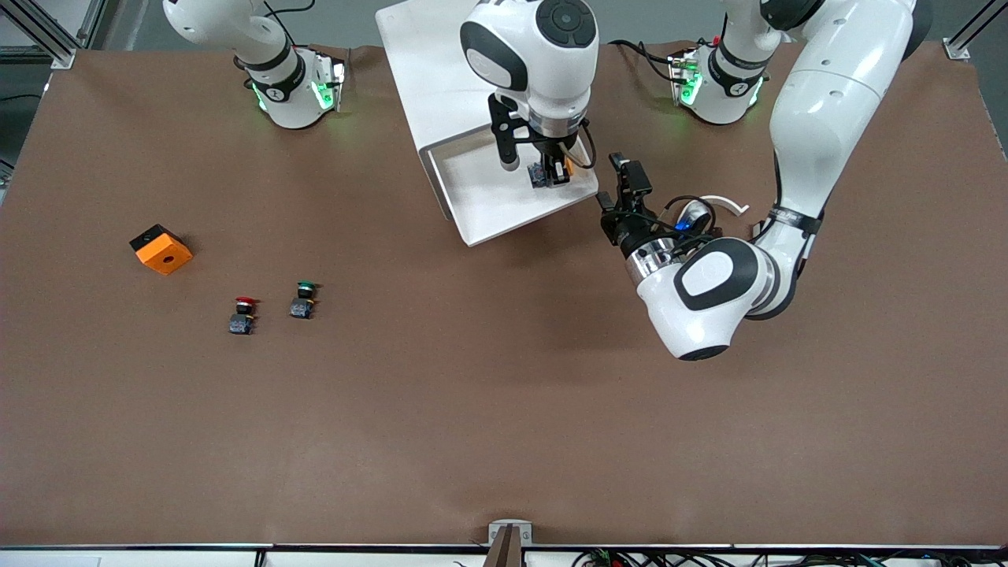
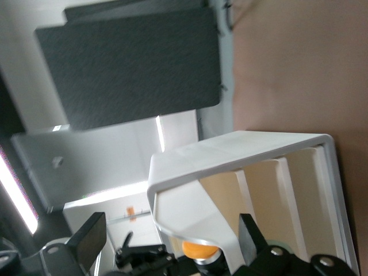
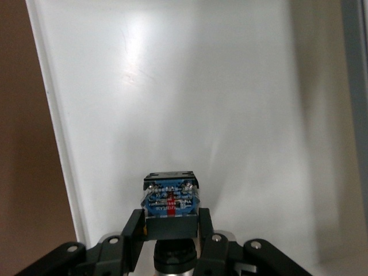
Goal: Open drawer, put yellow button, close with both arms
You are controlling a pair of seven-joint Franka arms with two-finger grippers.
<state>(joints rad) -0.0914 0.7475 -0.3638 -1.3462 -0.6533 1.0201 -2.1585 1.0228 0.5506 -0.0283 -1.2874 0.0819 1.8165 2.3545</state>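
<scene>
Broadly, a brown-covered table (image 1: 472,409) fills the front view, with two glossy white robot arms rising from bases along its top edge. Between those bases stands the white boxy cabinet (image 1: 417,71), and its uppermost drawer (image 1: 480,205) is pulled out toward the front camera, showing a bare white tray floor inside (image 3: 230,115).

Over that open drawer hangs the right gripper (image 1: 549,175), pointing down, its black fingers (image 3: 133,231) clamped on the yellow button (image 3: 170,202). From the right wrist view the button shows its blue and black body with a small red mark; the left wrist view catches a round orange part of a gripper.

Beside the drawer, at the corner toward the left arm's end of the table, the left gripper (image 1: 622,187) is held level, aimed at the drawer's side, its fingers (image 2: 90,237) spread wide apart with nothing between them.

Toward the right arm's end sits an orange block with a black side and a round hole (image 1: 161,250). Nearer the front camera are a red-capped button (image 1: 243,315) and, beside it, a green-capped button (image 1: 304,299).
</scene>
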